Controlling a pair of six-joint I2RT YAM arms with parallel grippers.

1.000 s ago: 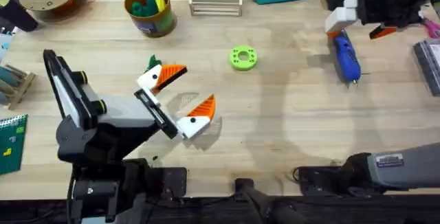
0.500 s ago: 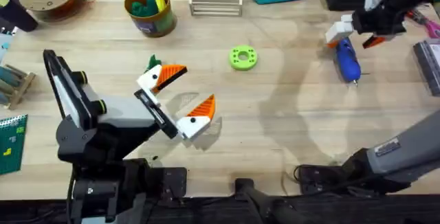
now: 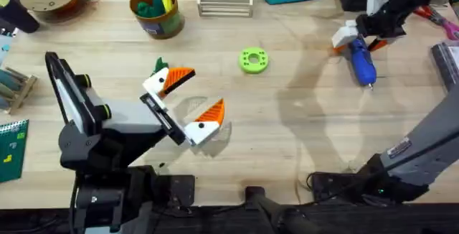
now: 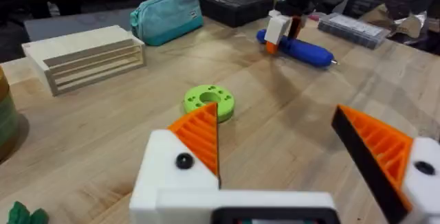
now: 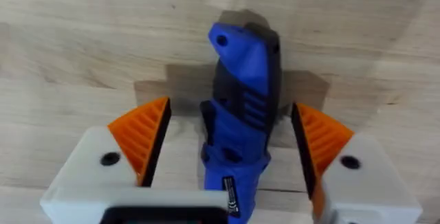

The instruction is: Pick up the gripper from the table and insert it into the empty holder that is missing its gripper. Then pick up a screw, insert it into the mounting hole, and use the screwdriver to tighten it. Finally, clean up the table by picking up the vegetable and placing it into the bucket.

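**Right hand straddles the blue screwdriver; left hand rests open near the counter's middle**

From overhead, the right hand (image 3: 356, 36) sits at the far right of the counter (image 3: 301, 119), over the rear end of the screwdriver (image 3: 362, 63), whose metal tip points toward the near edge. That view does not make clear how the fingers stand around it. The right wrist view does: the two orange ribbed pads (image 5: 144, 138) stand apart on either side of the blue body (image 5: 240, 114), with a gap showing on each side, so the hand is open and not clamped on the tool, which lies flat on the wood.

The left hand (image 3: 188, 99) lies near the counter's middle-left, fingers spread wide and holding nothing. Both of its white holders (image 3: 201, 130) carry orange tips. Overhead, a small dark-green vegetable (image 3: 159, 64) lies just beside the farther finger; the left wrist view catches only a green scrap of it at one corner (image 4: 24, 214).

The mustard bucket (image 3: 156, 11) stands at the far left, with green and yellow pieces inside. The lime-green ring (image 3: 253, 60) lies between the two hands. The left wrist view adds the teal pouch (image 4: 165, 18) and the slatted wooden box (image 4: 86, 58) at table level.
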